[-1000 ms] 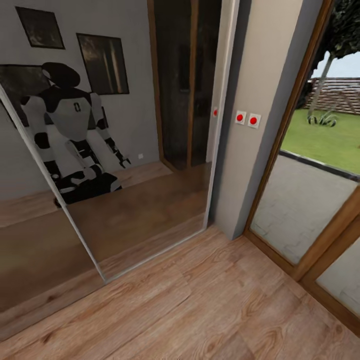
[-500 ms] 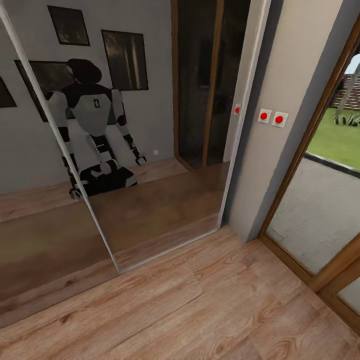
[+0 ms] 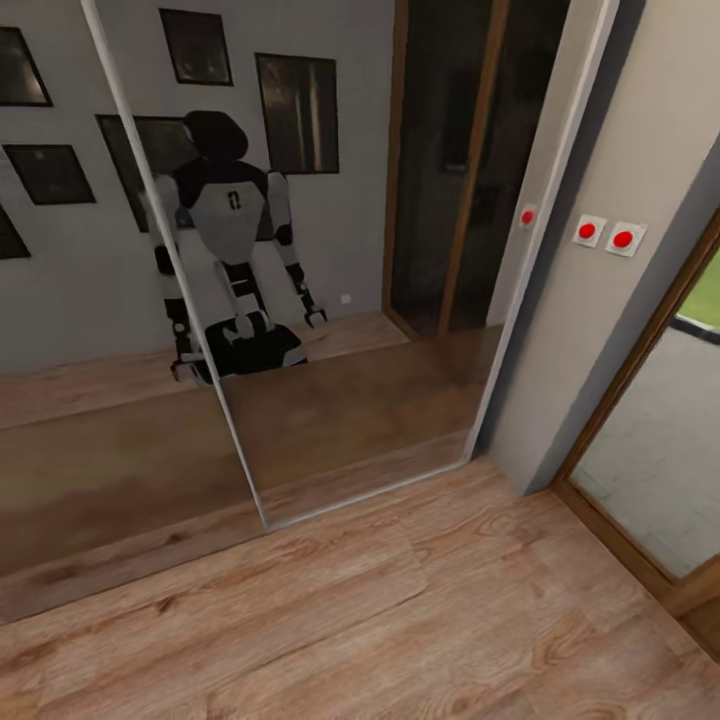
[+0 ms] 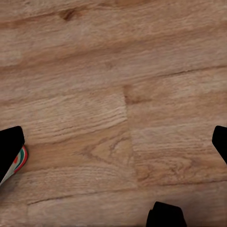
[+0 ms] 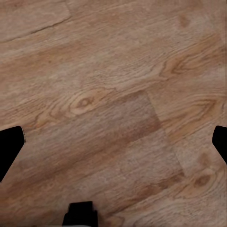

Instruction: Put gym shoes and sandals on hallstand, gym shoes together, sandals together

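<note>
In the mirror (image 3: pixel 330 400) I see my own reflection (image 3: pixel 232 270) — a single dark mark on my chest plate, like a "0". It is too small to be sure — I read nothing else.

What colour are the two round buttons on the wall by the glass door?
Red, each on a white square plate: the wall buttons, clearest in the head view.

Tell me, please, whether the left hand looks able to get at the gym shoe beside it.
Probably yes: the left hand is open above bare corridor floor, and the gym shoe peeks out beside one finger.
</note>
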You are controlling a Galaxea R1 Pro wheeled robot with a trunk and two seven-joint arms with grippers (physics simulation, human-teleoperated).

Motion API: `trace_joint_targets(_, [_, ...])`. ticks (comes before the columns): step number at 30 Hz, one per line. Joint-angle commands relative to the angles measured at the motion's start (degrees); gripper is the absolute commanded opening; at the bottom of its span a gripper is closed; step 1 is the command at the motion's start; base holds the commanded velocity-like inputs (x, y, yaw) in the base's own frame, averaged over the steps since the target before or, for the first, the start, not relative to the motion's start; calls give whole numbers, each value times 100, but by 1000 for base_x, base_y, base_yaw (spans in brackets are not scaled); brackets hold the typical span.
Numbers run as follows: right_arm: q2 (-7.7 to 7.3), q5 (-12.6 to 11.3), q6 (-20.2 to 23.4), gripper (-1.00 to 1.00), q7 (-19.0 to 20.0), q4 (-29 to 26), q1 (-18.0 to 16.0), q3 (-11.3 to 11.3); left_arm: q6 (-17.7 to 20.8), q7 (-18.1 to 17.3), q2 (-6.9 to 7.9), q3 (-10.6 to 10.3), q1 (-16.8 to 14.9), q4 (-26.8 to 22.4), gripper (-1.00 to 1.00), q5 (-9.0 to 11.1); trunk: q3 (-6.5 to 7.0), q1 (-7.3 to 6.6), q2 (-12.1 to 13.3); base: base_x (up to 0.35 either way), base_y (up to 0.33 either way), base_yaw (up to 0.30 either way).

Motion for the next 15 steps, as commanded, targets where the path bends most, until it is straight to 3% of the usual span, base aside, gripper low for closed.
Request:
trace_joint_targets(1, [-2,-48,-20,100,-3,1,-1,12,-18,-3,0,-6,-4,5,100,36,-10,-1,-2,0,0,237])
trace_joint_targets(15, [-2,-48,-20,100,-3,9,-1,11,-20,-3,0,-12,-4,5,100,36,-87,-1,-2,0,0,237])
